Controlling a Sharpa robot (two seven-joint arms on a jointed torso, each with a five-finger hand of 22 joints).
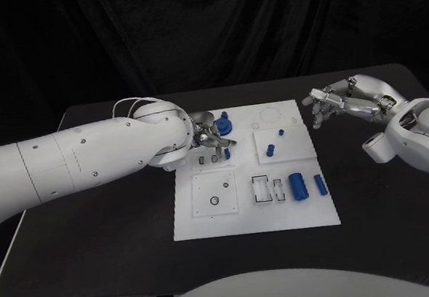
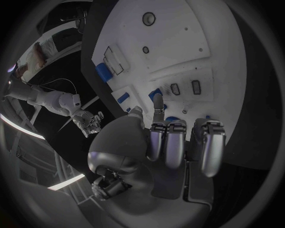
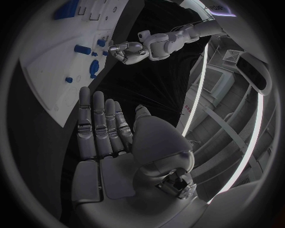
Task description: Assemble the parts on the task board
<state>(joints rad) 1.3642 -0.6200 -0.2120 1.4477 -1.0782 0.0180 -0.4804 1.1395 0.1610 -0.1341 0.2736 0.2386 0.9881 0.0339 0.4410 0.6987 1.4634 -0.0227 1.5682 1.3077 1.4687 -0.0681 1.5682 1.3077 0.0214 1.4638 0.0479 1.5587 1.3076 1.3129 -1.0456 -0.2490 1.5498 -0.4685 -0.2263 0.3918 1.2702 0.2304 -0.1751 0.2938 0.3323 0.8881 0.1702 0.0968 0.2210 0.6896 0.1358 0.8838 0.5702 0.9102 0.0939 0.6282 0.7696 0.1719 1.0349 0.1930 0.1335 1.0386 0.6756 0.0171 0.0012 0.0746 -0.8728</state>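
On the black tabletop [image 1: 98,236], centre: one white task board [image 1: 223,221] carrying small blue parts. Item, left hand [image 1: 209,139]: poised over the board's far left section, fingers curled down near an upright blue peg [image 1: 225,123]; whether it pinches anything cannot be told from these pictures. Item, right hand [image 1: 338,102]: released, fingers slightly bent and close together, holding nothing, hovering just off the board's far right edge. Item, loose parts: a blue cylinder [image 1: 298,186] and a slimmer blue bar [image 1: 319,185] lying side by side at the near right; two small blue pieces [image 1: 271,149] on the far panel. Handling note, as judgement: the step appears to be seating or picking a part by the peg; the left hand should descend squarely, align before pressing, and the right hand should stay clear.
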